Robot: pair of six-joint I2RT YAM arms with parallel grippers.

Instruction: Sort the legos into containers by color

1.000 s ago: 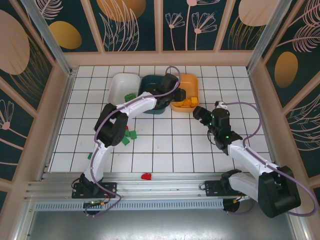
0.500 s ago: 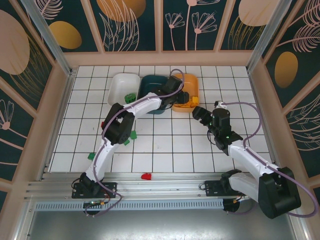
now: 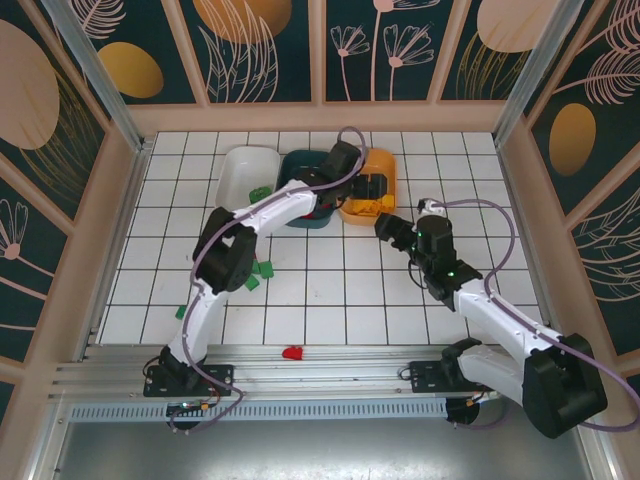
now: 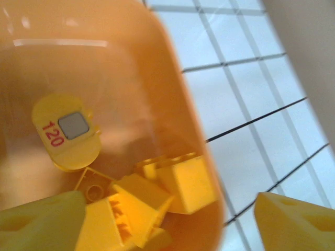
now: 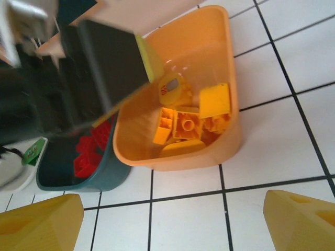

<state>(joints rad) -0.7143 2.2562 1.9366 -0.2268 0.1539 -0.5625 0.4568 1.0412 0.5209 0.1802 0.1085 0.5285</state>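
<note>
I take the orange tray [image 5: 183,159] on the tiled table [image 3: 330,300] as my reference. The teal tray [image 5: 99,178] sits just beside the orange tray on its left, and the white tray [image 3: 240,165] lies left again, past the teal one. My left gripper [image 4: 168,209] hangs directly over the orange tray, its yellow fingers spread wide apart. My right gripper [image 5: 172,222] sits just to the near side of the orange tray above bare tiles, facing it, fingers also spread wide. Yellow bricks [image 5: 188,125] are heaped at the orange tray's near end, with a round yellow piece [image 4: 65,133] marked 120 just behind them. Red bricks [image 5: 86,154] lie in the teal tray. Loose green bricks [image 3: 258,270] lie well to the near-left of the orange tray, and one red brick [image 3: 292,352] lies much nearer, at the table's edge.
</note>
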